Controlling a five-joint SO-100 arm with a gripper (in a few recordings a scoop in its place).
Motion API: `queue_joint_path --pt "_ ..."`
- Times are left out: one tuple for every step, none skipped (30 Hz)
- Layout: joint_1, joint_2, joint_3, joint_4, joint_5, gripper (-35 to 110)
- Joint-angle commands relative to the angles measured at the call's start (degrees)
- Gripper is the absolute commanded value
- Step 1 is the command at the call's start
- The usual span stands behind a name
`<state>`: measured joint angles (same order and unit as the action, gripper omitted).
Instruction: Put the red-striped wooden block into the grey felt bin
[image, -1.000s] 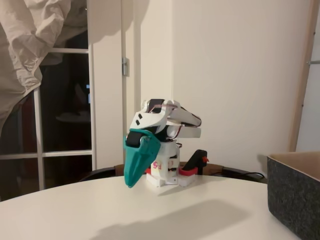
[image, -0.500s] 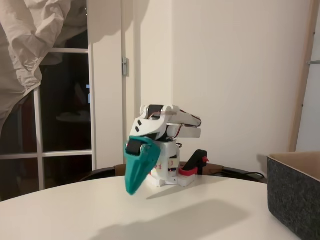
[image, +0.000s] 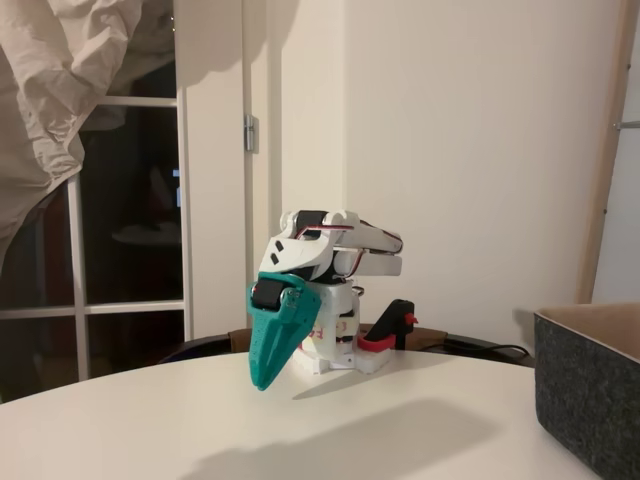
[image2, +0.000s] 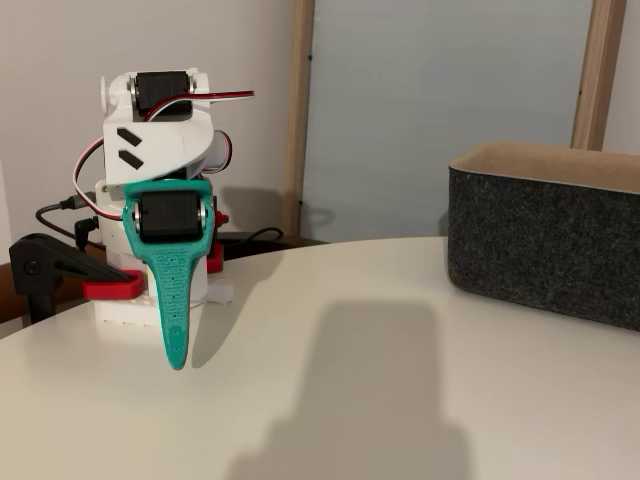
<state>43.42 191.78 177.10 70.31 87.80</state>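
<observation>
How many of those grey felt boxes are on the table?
1. The grey felt bin stands at the right side of the table in both fixed views, well apart from the teal pincer. Its inside is hidden from these angles.

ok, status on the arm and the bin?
Gripper shut, holding nothing, folded down by the base, tip pointing at the table. Grey felt bin upright at the right edge in both fixed views. Nothing on the table between them.
</observation>
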Motion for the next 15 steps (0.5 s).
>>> queue_joint_path --pt "0.5 2.1 0.9 -1.4 1.2 0" --pt "0.5 2.1 1.1 -2.1 1.3 0" --pt "0.5 2.1 1.3 -2.7 1.4 0" --pt "0.5 2.1 1.5 -3.4 1.4 0" --pt "0.5 2.1 1.7 -4.0 1.5 0" --pt "0.5 2.1 1.9 -4.7 1.5 0" --pt "0.5 2.1 2.1 -5.4 1.5 0" --pt "0.6 2.1 2.4 -6.2 1.5 0" --pt "0.8 2.1 2.6 -7.0 1.6 0" --pt "0.9 2.1 3.0 -7.8 1.8 0" --pt "1.1 2.1 3.0 -8.1 1.8 1" --pt "1.2 2.1 3.0 -8.1 1.8 1" --pt "1.2 2.1 3.0 -8.2 1.8 1" --pt "1.3 2.1 3.0 -8.2 1.8 1" --pt "1.3 2.1 3.0 -8.2 1.8 1"
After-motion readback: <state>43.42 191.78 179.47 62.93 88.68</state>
